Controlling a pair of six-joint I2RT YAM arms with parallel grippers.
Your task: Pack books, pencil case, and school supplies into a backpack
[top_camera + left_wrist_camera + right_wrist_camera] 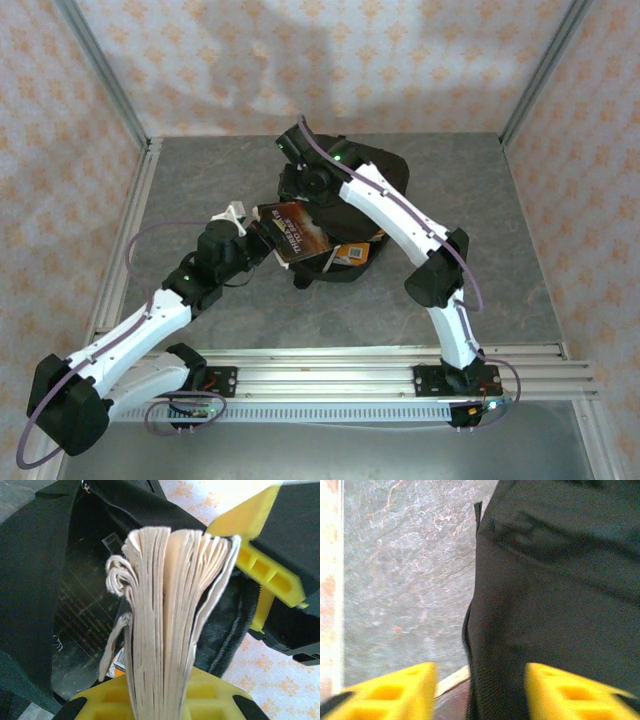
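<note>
While the left claw (255, 236) is gripping the brown book (297, 228) over the backpack (560, 580), the right claw (480, 690) is gaping astride its fabric.

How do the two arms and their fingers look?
Both arms have curved white links and black joints. A purple-grey cable loops along each arm, and there is a small green light near the wrist. The fingers are yellow blocks with rectangular recesses.
</note>
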